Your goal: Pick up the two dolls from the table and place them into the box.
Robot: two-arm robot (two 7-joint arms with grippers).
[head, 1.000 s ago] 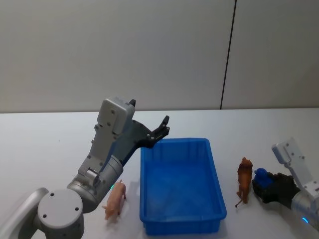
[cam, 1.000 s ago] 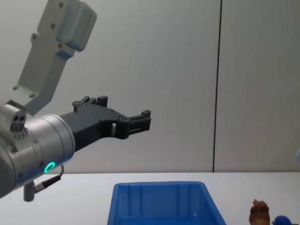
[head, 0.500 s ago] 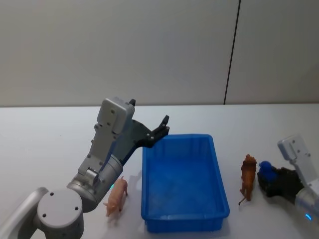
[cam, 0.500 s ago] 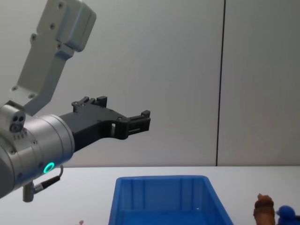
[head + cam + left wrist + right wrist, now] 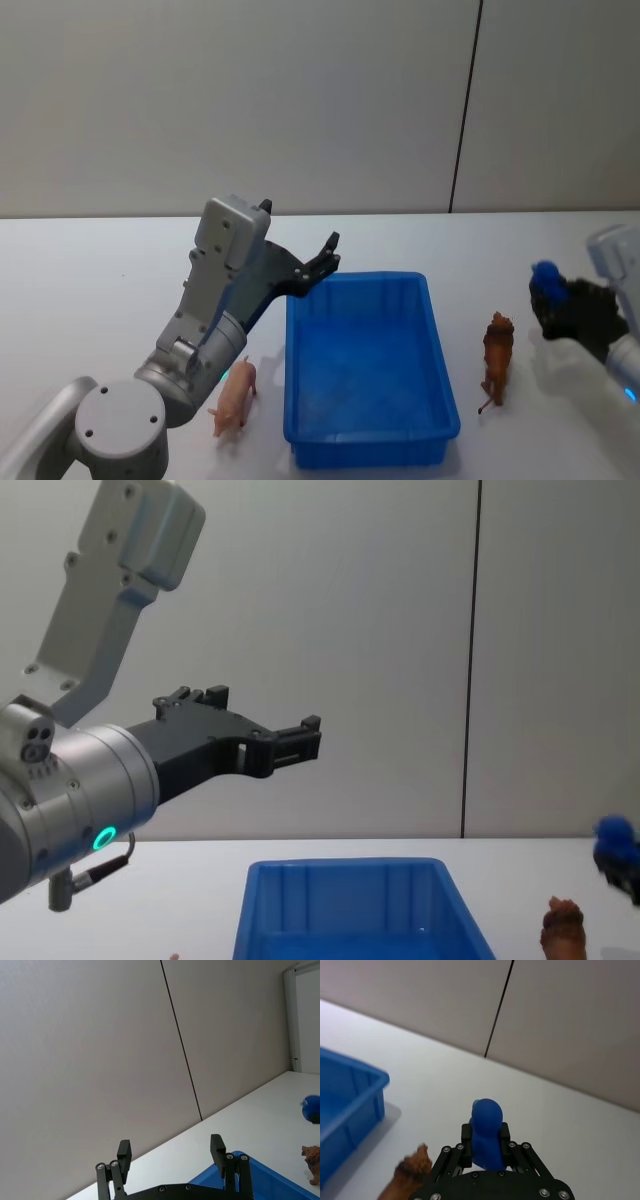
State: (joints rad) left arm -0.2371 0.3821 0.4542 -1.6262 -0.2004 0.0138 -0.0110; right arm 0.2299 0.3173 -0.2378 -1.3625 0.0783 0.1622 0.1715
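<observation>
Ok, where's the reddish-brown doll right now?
In the head view, the reddish-brown doll stands on the table on the robot's right, close beside the box, between it and the right gripper, which holds a blue figure.

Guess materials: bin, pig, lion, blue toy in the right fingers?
Bin: hard moulded plastic, smooth, slight sheen; thick rim. Pig: likely rigid plastic or rubber, matte; stands on thin stiff legs. Lion: likely the same; textured mane, stands unaided. Blue toy, held in the right gripper right of the lion: smooth rounded surface suggests plastic. Left gripper: open, above the bin's rim.
</observation>
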